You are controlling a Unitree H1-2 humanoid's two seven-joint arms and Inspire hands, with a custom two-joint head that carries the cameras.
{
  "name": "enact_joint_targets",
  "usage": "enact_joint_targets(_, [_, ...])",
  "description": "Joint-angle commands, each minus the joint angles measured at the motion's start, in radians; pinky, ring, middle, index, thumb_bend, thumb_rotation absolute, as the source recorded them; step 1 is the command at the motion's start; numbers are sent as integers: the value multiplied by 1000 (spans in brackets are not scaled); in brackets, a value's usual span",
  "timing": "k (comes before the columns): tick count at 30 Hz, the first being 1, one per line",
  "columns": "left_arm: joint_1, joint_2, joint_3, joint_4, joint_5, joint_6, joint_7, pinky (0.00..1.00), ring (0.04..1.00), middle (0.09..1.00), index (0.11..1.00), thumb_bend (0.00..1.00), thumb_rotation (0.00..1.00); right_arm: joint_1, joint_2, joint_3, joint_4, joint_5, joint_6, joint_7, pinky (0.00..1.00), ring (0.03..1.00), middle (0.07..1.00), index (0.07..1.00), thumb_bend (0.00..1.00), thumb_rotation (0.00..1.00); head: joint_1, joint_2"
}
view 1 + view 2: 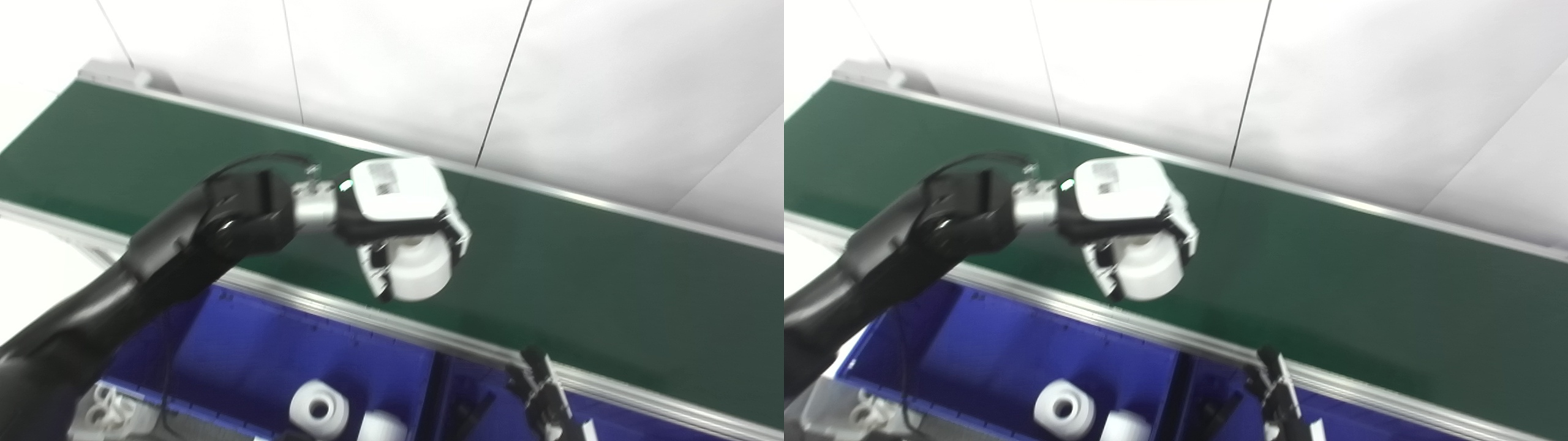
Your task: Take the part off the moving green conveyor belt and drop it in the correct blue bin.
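One belt (582,269), green, runs diagonally from upper left to lower right, with a metal rail along each long edge. One left hand (407,226) is raised above the belt's near half, its fingers wrapped around one white cylindrical part (421,268); the part is clear of the belt surface, close to the near rail. The belt surface carries no other visible parts and lies open to either side of the hand.

Two blue bins sit below the near rail, separated by one divider wall. The left bin (257,349) holds two white parts (318,409) at the bottom picture edge; most of its floor is bare. The right bin (484,398) is only partly in view.

The right hand (542,398) is low at the bottom edge, over the right bin; its state cannot be determined.
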Motion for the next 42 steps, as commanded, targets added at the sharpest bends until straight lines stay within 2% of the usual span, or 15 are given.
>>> enact_joint_targets(1, [53, 2, 62, -42, -4, -22, 81, 431, 448, 515, 471, 504, 0, -2, -5, -7, -52, 25, 19, 15, 847, 875, 945, 953, 739, 975, 10, 5])
enact_joint_targets(8, [295, -62, 150, -74, 76, -24, 171, 396, 437, 508, 488, 504, 0, -18, -17, -28, -59, 44, 36, 24, 841, 865, 938, 950, 752, 949, 54, 11])
enact_joint_targets(14, [477, -135, 210, -69, 159, 4, 238, 422, 441, 520, 478, 503, 0, -24, -16, -33, -69, 46, 49, 30, 833, 857, 935, 944, 752, 961, 81, 11])
enact_joint_targets(19, [564, -184, 259, -16, 208, 7, 319, 418, 444, 511, 485, 504, 0, -28, -11, -28, -76, 49, 52, 34, 821, 853, 930, 932, 760, 952, 78, 14])
enact_joint_targets(21, [584, -192, 273, 39, 225, -2, 366, 414, 443, 509, 488, 503, 0, -31, -13, -25, -76, 47, 52, 38, 817, 855, 929, 930, 758, 948, 76, 16])
enact_joint_targets(24, [593, -182, 278, 109, 241, -10, 399, 422, 448, 508, 486, 503, 0, -35, -10, -23, -76, 45, 58, 43, 814, 855, 923, 928, 759, 944, 73, 13])
enact_joint_targets(30, [560, -138, 245, 136, 210, 10, 326, 427, 451, 517, 476, 503, 0, -42, -2, -20, -61, 36, 47, 43, 819, 862, 926, 933, 736, 928, 42, 4])
enact_joint_targets(38, [546, -118, 218, 104, 181, 52, 256, 422, 442, 519, 487, 504, 0, -35, 1, -23, -64, 19, 38, 37, 807, 859, 926, 927, 736, 917, 31, 7])
enact_joint_targets(39, [545, -112, 214, 92, 165, 63, 234, 438, 493, 567, 491, 515, 42, -35, 0, -23, -64, 19, 38, 38, 808, 859, 927, 929, 739, 922, 31, 7])
enact_joint_targets(40, [544, -104, 209, 77, 157, 78, 206, 457, 530, 609, 557, 724, 128, -34, -1, -23, -65, 19, 38, 39, 809, 860, 927, 931, 744, 924, 32, 6])
enact_joint_targets(41, [543, -98, 206, 64, 154, 91, 182, 489, 574, 650, 606, 839, 200, -33, -2, -24, -65, 17, 36, 39, 809, 859, 928, 934, 746, 926, 32, 6])
enact_joint_targets(42, [543, -93, 203, 52, 159, 108, 160, 538, 625, 690, 646, 912, 268, -31, -3, -25, -65, 18, 38, 40, 808, 858, 929, 937, 747, 929, 32, 7])
